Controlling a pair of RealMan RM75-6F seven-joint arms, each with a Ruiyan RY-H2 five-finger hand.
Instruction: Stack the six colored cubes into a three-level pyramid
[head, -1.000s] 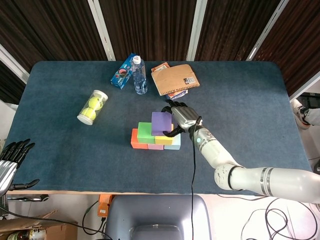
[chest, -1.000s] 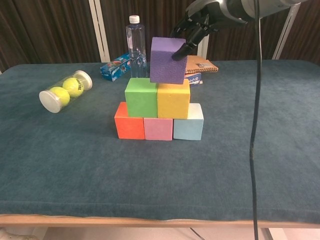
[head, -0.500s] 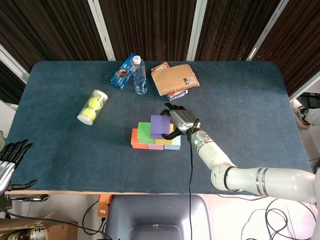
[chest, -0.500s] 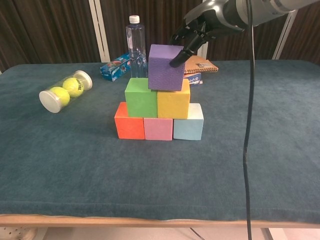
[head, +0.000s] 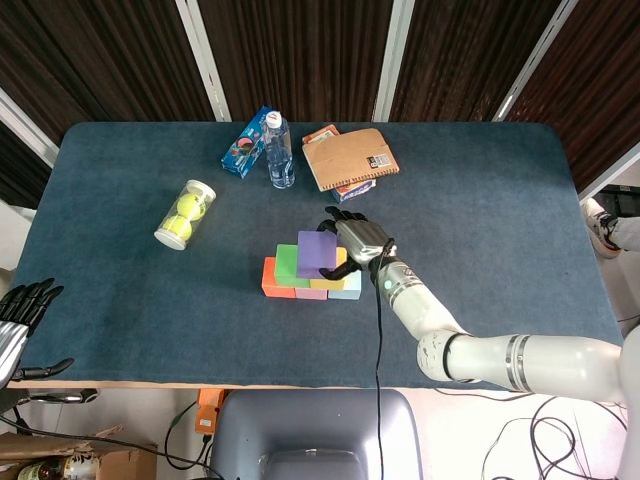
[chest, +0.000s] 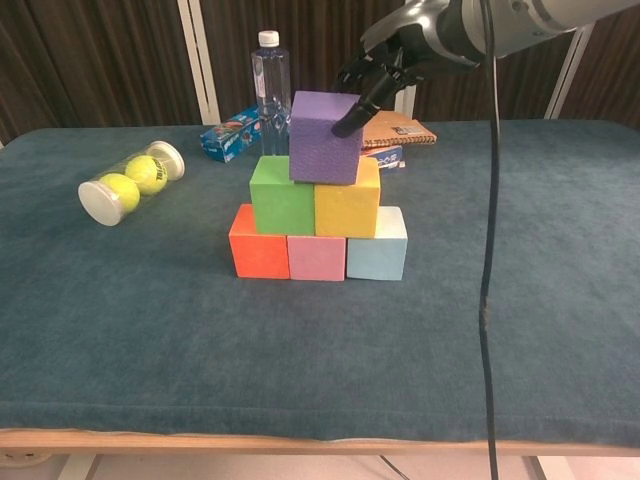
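A purple cube (chest: 325, 138) (head: 318, 253) rests slightly tilted on top of the green cube (chest: 282, 195) and the yellow cube (chest: 347, 208). Below them the orange cube (chest: 258, 255), pink cube (chest: 317, 258) and light blue cube (chest: 377, 245) stand in a row on the table. My right hand (chest: 385, 65) (head: 361, 241) grips the purple cube from its right side and top. At the lower left edge of the head view, off the table, my left hand (head: 18, 315) hangs open and holds nothing.
A clear tube of tennis balls (chest: 131, 181) lies to the left. Behind the stack stand a water bottle (chest: 271, 85), a blue box (chest: 233, 134) and a brown notebook (chest: 402, 130) on other booklets. A black cable (chest: 489, 250) hangs from the right arm.
My right hand has lowered the purple cube and shifted it left, from above the yellow cube onto the seam of green and yellow. The left hand has barely moved.
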